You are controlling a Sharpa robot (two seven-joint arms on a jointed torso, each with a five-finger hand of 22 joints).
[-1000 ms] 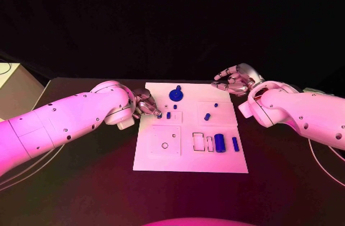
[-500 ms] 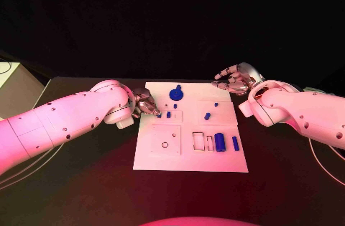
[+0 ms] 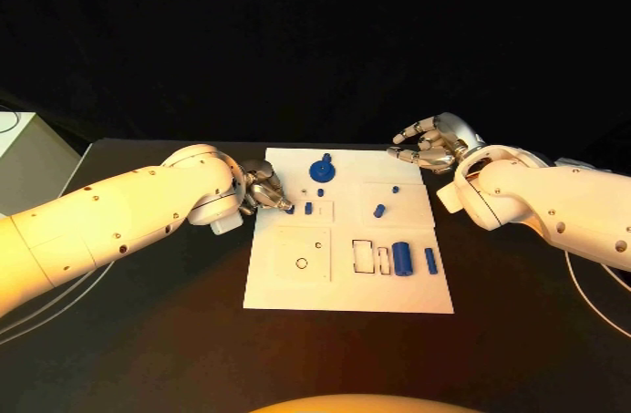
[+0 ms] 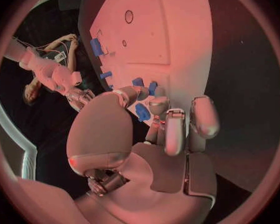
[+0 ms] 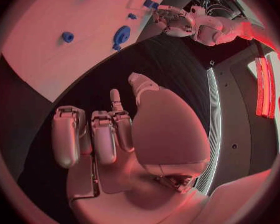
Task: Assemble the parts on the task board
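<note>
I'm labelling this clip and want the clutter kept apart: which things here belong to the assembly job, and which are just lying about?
Job:
task board
blue round part
blue cylinder
small blue part at the left hand fingertips
right hand, holding nothing

Lying about:
white box at the table's left edge

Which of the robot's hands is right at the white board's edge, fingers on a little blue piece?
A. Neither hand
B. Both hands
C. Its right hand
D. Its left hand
D. The left hand has its fingers at a small blue part by the task board's edge, while the right hand sits off the far corner, holding nothing.
</note>
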